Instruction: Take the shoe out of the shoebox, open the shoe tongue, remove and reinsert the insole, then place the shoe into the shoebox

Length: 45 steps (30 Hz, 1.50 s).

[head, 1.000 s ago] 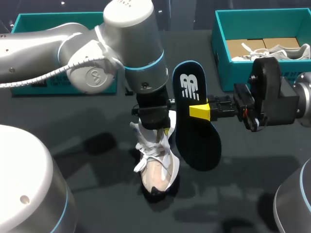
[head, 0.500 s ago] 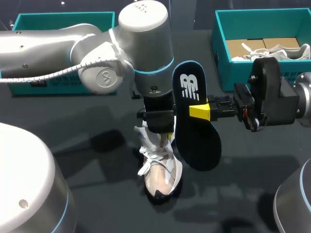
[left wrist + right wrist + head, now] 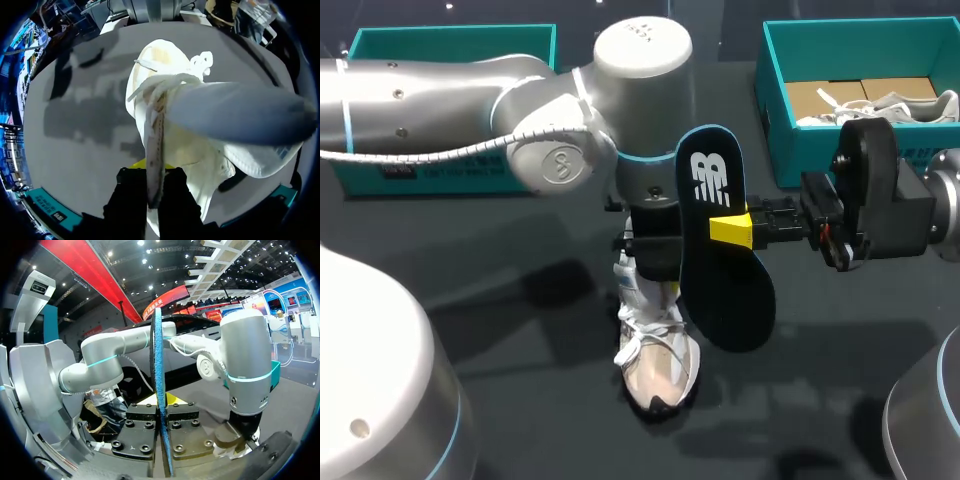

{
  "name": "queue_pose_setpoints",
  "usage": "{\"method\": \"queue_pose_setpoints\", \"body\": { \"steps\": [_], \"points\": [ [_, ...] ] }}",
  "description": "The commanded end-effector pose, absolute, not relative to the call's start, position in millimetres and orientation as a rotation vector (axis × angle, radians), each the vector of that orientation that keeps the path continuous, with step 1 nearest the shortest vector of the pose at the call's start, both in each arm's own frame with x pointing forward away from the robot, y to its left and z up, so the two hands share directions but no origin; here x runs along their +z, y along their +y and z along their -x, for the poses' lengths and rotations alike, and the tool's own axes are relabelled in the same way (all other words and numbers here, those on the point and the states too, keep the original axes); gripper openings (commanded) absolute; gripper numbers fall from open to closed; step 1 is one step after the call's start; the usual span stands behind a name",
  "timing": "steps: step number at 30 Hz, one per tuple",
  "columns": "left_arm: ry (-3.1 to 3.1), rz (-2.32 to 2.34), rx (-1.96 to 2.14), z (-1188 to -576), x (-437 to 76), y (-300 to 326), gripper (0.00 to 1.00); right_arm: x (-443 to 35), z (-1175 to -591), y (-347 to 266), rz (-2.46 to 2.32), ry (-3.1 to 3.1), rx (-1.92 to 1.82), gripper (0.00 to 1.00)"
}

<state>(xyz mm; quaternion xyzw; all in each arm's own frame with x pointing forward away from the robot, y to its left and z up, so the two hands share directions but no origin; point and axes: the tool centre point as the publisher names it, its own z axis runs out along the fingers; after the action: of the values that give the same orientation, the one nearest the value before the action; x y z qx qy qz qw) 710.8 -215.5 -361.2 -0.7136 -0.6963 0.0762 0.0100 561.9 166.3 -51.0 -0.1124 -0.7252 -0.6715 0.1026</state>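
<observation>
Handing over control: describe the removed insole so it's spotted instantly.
Over the dark table's middle, the right tool pinches a flat dark-blue foam insole by its edge. Unlike the white laced sneaker beside it, it bears a white logo.

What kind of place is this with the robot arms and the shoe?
Likely a robot demo at an exhibition hall: a dark table, a teal shoebox, the left pincer holding a white shoe, the right pincer its insole.
</observation>
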Motion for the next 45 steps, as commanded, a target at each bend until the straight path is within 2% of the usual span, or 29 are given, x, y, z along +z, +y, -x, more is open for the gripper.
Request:
{"method": "queue_pose_setpoints", "body": {
  "steps": [1,5,10,14,16,18,21,27,30,43,45],
  "points": [
    [-2.168,2.218,0.211,-712,-370,-224,0.00,-50,-552,165,0.458,-2.206,-2.015,0.00],
    [-2.165,2.226,0.168,-712,-375,-227,0.00,-50,-552,165,0.458,-2.206,-2.015,0.00],
    [-2.166,2.236,0.146,-711,-378,-230,0.32,-50,-552,165,0.458,-2.206,-2.015,0.00],
    [-2.180,2.241,0.143,-712,-377,-230,0.43,-50,-552,165,0.458,-2.206,-2.015,0.00],
    [-2.197,2.240,0.144,-713,-372,-229,0.55,-50,-552,165,0.458,-2.206,-2.015,0.00],
    [-2.225,2.231,0.150,-715,-366,-228,0.75,-50,-552,165,0.458,-2.206,-2.015,0.00],
    [-2.279,2.232,0.173,-720,-352,-224,0.98,-50,-552,165,0.458,-2.206,-2.015,0.00],
    [-2.434,2.266,0.271,-732,-304,-218,1.00,-50,-552,165,0.458,-2.206,-2.015,0.00],
    [-2.570,2.294,0.462,-743,-269,-218,1.00,-50,-552,165,0.458,-2.206,-2.015,0.00],
    [-2.570,2.294,0.462,-743,-269,-218,1.00,-50,-552,165,0.458,-2.206,-2.015,0.00],
    [-2.557,2.297,0.658,-746,-266,-218,1.00,-50,-552,165,0.458,-2.206,-2.015,0.00]
  ]
}}
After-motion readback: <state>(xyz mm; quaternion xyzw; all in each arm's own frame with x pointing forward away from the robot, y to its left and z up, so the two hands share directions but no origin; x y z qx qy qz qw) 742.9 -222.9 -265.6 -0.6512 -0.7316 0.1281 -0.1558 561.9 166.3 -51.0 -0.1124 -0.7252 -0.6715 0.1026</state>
